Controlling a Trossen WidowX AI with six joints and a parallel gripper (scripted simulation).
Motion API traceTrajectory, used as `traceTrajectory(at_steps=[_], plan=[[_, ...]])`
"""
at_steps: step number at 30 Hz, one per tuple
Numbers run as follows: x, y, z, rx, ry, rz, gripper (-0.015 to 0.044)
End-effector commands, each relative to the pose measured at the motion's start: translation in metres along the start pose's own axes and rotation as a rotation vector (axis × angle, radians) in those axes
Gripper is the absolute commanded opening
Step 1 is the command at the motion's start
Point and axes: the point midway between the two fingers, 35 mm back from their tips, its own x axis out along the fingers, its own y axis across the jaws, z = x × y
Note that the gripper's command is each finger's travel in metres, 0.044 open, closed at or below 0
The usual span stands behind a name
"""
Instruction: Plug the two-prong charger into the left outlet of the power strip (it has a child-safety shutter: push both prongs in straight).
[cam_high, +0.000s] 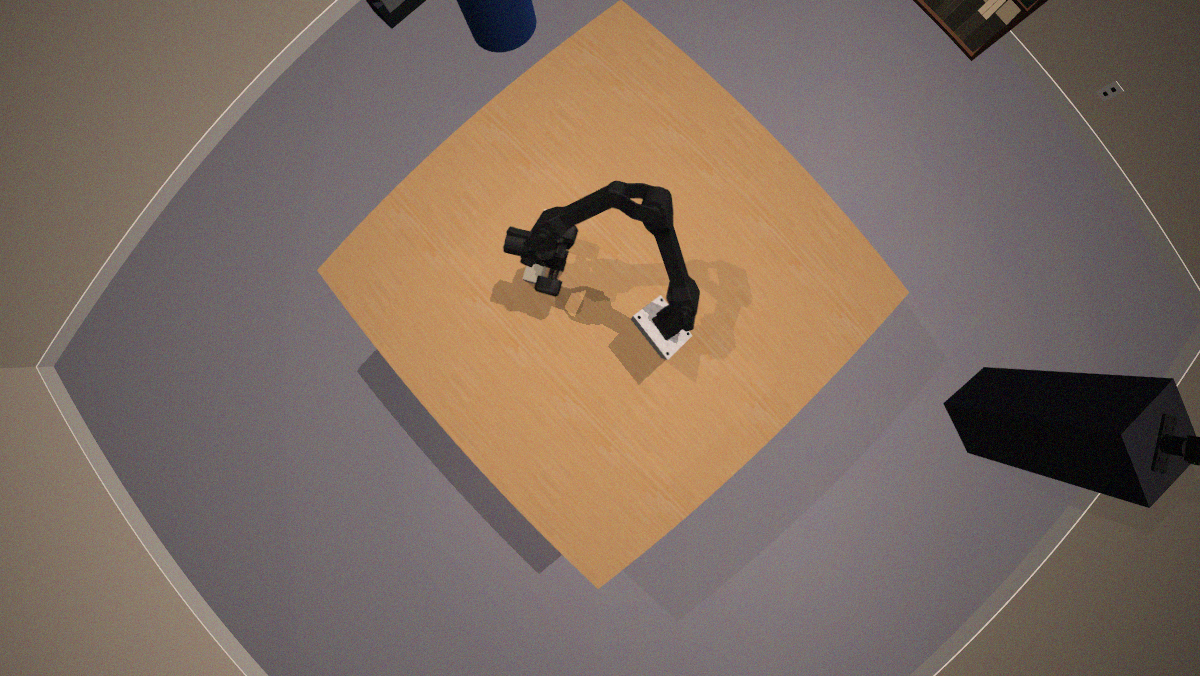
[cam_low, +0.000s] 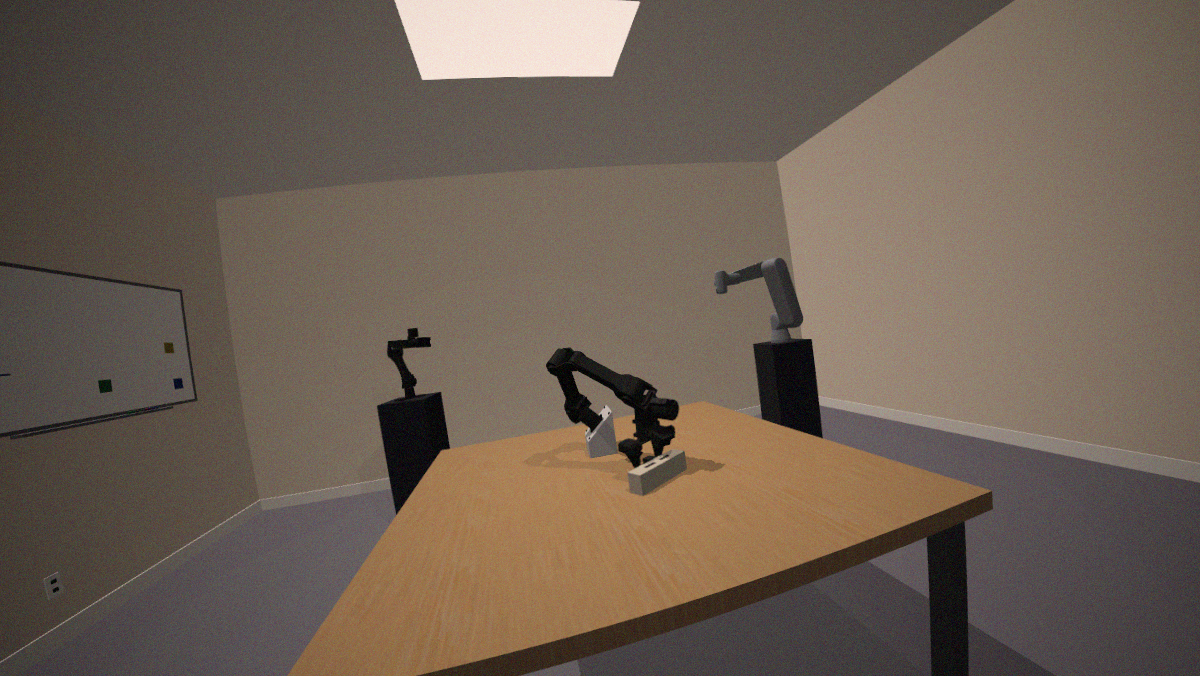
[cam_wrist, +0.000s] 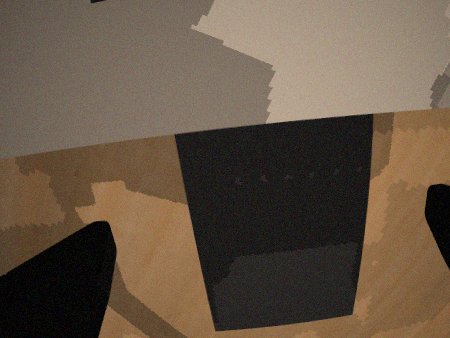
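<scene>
The claw (cam_high: 551, 277) (cam_low: 644, 460) (cam_wrist: 274, 221)'s black fingers stand wide apart, gripping nothing, with the black, block-shaped charger (cam_wrist: 282, 220) between them. It sits beside the pale grey, rectangular power strip (cam_high: 533, 273) (cam_low: 659, 473) (cam_wrist: 125, 75) on the light-brown wooden table (cam_high: 587, 436) (cam_low: 587, 554) (cam_wrist: 155, 255); whether they touch is hard to tell.

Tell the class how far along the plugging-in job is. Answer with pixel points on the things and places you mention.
Done: the open gripper (cam_high: 550, 270) (cam_low: 646, 458) (cam_wrist: 274, 221) is down beside the power strip (cam_high: 532, 274) (cam_low: 658, 475) (cam_wrist: 125, 75), its fingers either side of a dark block (cam_wrist: 280, 210), probably the charger.

In hand: nothing; wood shows between block and fingers.

Left: apparently everything else: grip, lift, line up over the left outlet, push both prongs straight in.
</scene>
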Motion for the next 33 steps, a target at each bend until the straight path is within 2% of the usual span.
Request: traceTrajectory(at_steps=[1, 33], plan=[[0.001, 0.0, -0.005, -0.005, 0.002, 0.003, 0.044], [0.003, 0.0, -0.037, -0.006, 0.003, 0.002, 0.044]])
